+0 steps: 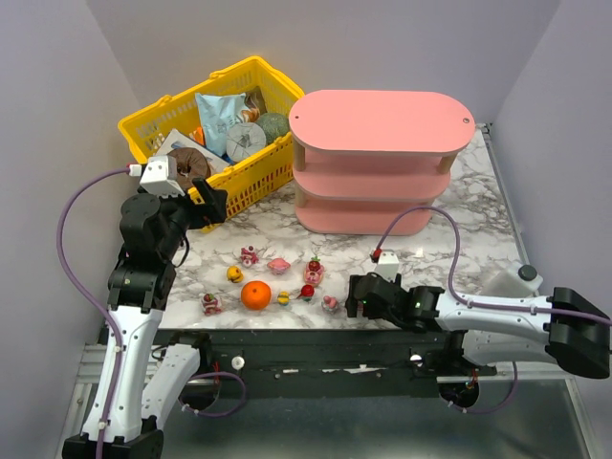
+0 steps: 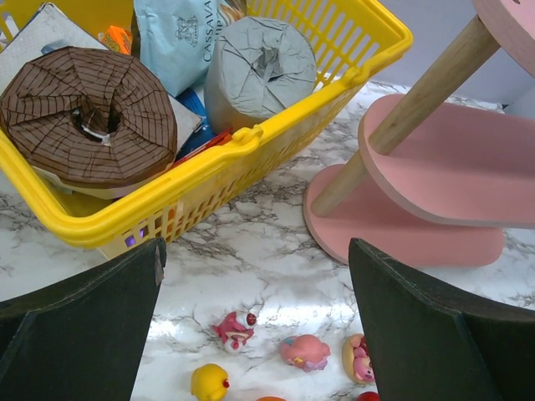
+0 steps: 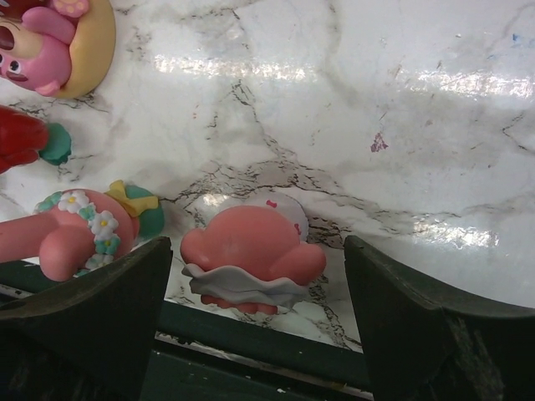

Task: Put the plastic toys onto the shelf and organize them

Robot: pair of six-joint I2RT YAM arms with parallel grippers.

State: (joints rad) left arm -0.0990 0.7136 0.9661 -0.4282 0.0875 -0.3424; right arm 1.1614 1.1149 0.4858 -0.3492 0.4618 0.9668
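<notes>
The plastic toys (image 1: pixel 278 265), 8 that can be counted from above, lie scattered on the marble worktop (image 1: pixel 449 220) in front of the pink 3-tier shelf (image 1: pixel 382 124), loosely grouped around an orange ball (image 1: pixel 255 295). The right hand (image 1: pixel 352 296) lies low at the near edge of the worktop with its 2 fingers spread wide. A frilled pink toy (image 3: pixel 253 251) sits between them, and in the right wrist view neither finger touches it. Just to its left in that view lies a flower-banded pink toy (image 3: pixel 84 230). The left hand (image 2: pixel 255 255) hangs above the worktop just beside the yellow basket (image 1: pixel 239 72), its fingers also apart and holding nothing. The basket stands left of the shelf and holds packaged goods, among them a brown pleated round (image 2: pixel 88 109).
</notes>
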